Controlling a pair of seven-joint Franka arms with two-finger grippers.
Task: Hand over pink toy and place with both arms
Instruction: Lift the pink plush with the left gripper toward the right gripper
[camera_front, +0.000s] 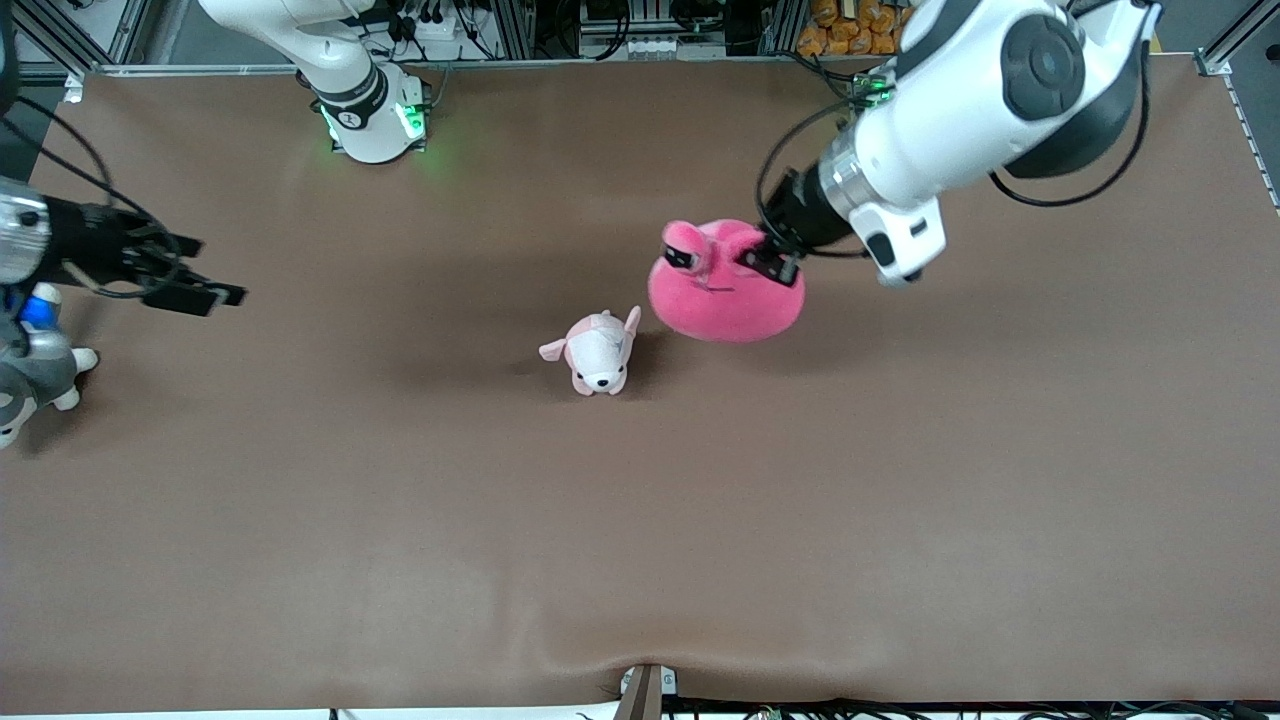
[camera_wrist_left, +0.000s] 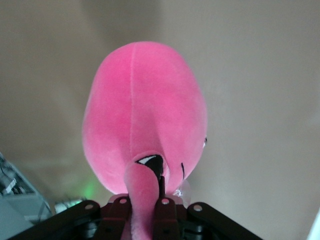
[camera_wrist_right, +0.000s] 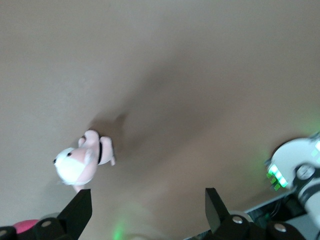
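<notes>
Left gripper (camera_front: 728, 262), centre-right of the front view: fingers clamped on the pink toy (camera_front: 726, 296), which hangs over the desk (camera_front: 700, 520). A small pale puppy plush (camera_front: 597, 352) sits just beside it, lower in frame. Right gripper (camera_front: 195, 285) moves at mid-left edge, fingers spread, holding nothing.
</notes>
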